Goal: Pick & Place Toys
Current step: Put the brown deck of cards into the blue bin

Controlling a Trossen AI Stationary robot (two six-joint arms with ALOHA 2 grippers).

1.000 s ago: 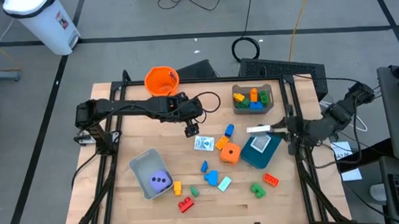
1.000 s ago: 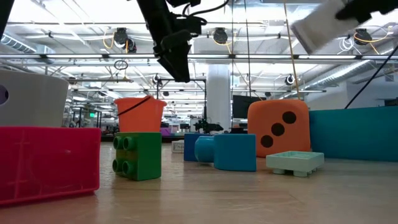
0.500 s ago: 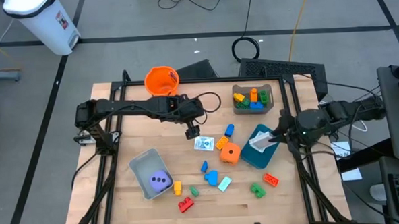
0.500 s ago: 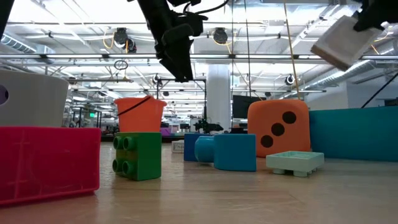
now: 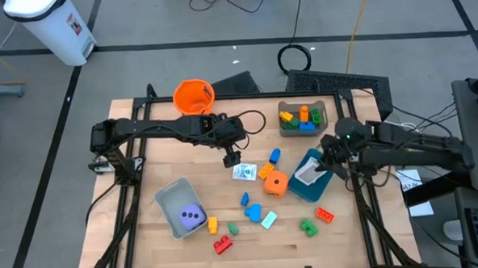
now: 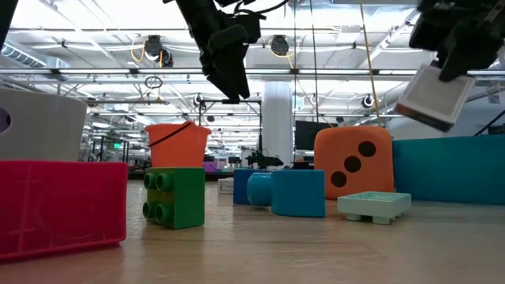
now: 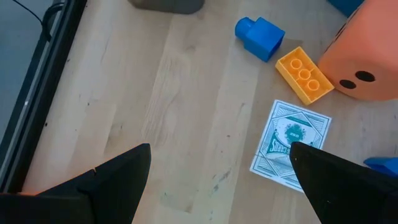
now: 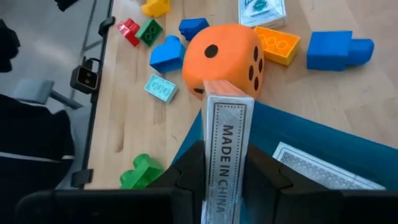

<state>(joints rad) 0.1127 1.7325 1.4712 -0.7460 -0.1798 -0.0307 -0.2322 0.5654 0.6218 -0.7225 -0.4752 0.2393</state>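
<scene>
Right end effector was clamped on a card box, edge-up over the teal bin, orange die just beyond. Best lowered inside the rim before release. Left end effector hung wide open, empty, above a card on the table.

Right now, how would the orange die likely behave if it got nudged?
The orange die looks like soft foam with rounded edges, so it is probably light for its bulk. It rests flat on one face, so a gentle push would likely slide it; a harder one might tumble it toward the yellow brick.
</scene>
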